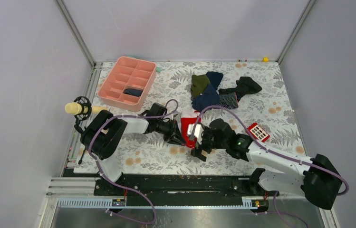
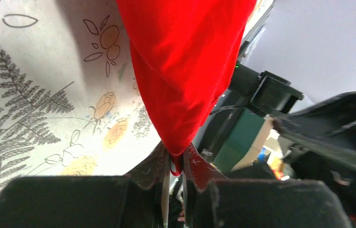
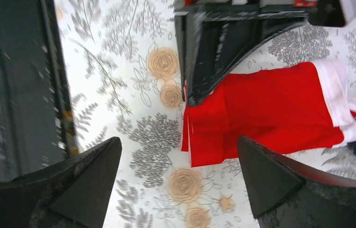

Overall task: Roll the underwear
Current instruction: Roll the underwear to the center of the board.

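Note:
The underwear is bright red cloth with a white band, folded on the floral table mat in the middle. My left gripper is shut on the near corner of the underwear, pinching a red fold between its fingertips. My right gripper is open and empty just to the right of the cloth. In the right wrist view its gripper hovers over the mat beside the near edge of the underwear, and the left gripper's fingers rest on the cloth's corner.
A pink divided tray with a dark rolled garment stands at the back left. A pile of navy, olive and black garments lies at the back middle. A small red box sits just behind my right arm. A yellow-handled tool is at the left edge.

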Controlling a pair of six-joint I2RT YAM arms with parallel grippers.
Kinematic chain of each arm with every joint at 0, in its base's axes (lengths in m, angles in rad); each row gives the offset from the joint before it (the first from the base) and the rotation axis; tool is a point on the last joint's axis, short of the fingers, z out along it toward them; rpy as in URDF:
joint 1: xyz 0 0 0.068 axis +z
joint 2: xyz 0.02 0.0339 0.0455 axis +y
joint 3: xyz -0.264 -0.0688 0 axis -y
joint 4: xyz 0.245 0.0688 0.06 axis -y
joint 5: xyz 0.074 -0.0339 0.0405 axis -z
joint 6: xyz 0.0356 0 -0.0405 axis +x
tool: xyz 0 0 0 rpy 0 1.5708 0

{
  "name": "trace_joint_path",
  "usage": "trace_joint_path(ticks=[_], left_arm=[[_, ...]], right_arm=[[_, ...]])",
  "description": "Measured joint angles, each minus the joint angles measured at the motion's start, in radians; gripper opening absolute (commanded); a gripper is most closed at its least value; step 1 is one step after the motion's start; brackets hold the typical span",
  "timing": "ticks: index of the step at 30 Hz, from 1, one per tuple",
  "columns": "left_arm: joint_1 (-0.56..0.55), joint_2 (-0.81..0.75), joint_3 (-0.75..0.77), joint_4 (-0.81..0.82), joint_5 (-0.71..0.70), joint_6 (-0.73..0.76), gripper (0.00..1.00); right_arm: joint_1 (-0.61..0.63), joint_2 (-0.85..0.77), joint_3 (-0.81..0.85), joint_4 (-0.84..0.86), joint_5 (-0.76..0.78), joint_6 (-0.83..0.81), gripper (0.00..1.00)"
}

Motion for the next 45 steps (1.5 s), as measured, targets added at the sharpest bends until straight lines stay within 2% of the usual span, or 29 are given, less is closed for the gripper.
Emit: trace_joint_path(ticks=[3, 6, 12, 19, 27, 32, 39, 45], left_arm=[[0.016, 0.004, 0.0, 0.019, 0.03, -0.058, 0.0], [0.026, 0.017, 0.0, 0.047, 0.055, -0.108, 0.0], [0.03, 0.03, 0.0, 0.1, 0.085, -0.191, 0.0], [0.03, 0.03, -0.011, 0.145, 0.094, -0.238, 0.0], [0.056, 0.028, -0.025, 0.169, 0.103, -0.263, 0.0], [0.083, 0.025, -0.055, 0.171, 0.108, -0.27, 0.0], [0.099, 0.022, -0.057, 0.186, 0.126, -0.286, 0.0], [0.102, 0.019, -0.058, 0.221, 0.137, -0.307, 0.0]], right_arm=[[0.04, 0.044, -0.045, 0.056, 0.035, -0.188, 0.8], [0.059, 0.066, -0.109, 0.128, 0.076, -0.313, 0.73], [0.076, 0.124, -0.151, 0.283, 0.16, -0.423, 0.74], [0.14, 0.171, -0.151, 0.409, 0.188, -0.49, 0.76], [0.158, 0.265, -0.151, 0.451, 0.243, -0.564, 0.74], [0.16, 0.297, -0.151, 0.454, 0.28, -0.62, 0.7], [0.161, 0.341, -0.133, 0.467, 0.296, -0.615, 0.69], [0.162, 0.384, -0.058, 0.468, 0.313, -0.541, 0.69]])
